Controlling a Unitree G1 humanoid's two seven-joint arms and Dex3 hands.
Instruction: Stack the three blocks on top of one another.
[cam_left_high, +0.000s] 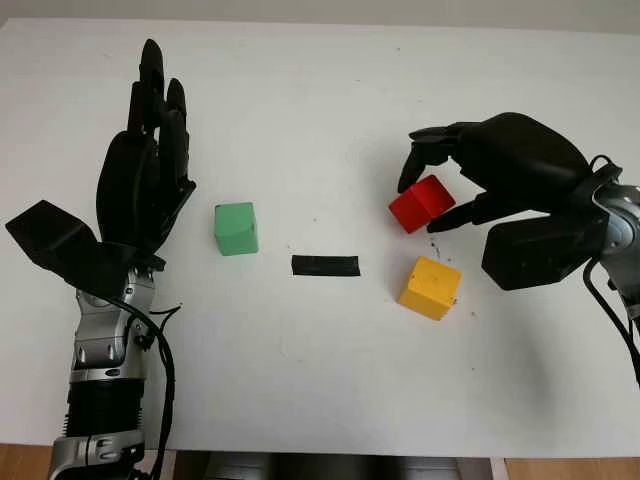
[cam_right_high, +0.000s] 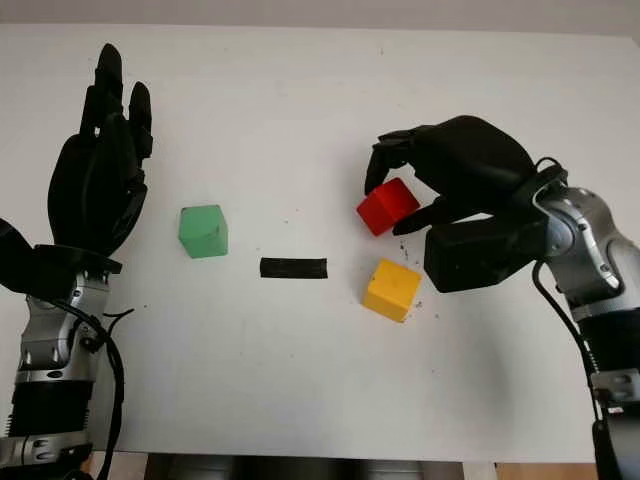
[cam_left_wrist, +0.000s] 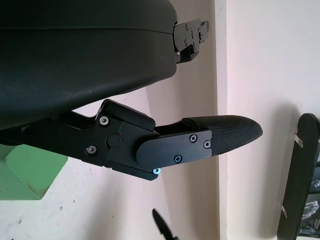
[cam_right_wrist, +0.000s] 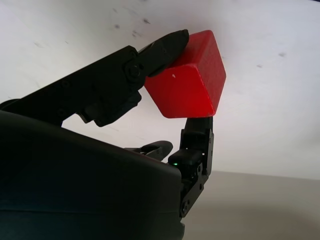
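The small red plastic cube (cam_left_high: 421, 203) is pinched by the right robot hand (cam_left_high: 437, 188), with one black finger pressed against its far side and the thumb against its near side, as is seen closely in the right wrist view. The cube is tilted, and it is held clear of the white counter (cam_left_high: 320, 380). Just in front of it, towards the robot, the yellow plastic cube (cam_left_high: 430, 288) sits on the counter, apart from the red one. The green plastic cube (cam_left_high: 236, 228) stands well apart on the left, beyond a short strip of black tape (cam_left_high: 325, 266). The left robot hand (cam_left_high: 150, 150) is held open beside the green cube, with nothing in it.

The step in hand is judged to be the carrying of the red cube to the strip of black tape. For it to be done well, the pinch should be kept firm, the cube kept clear of the yellow cube, and its tilt levelled before it is lowered. The cube should be set down flat, so that a steady base is made for the other blocks. The fingers should be released only once the red cube is fully seated, and drawn away upward so that the cube is not dragged.
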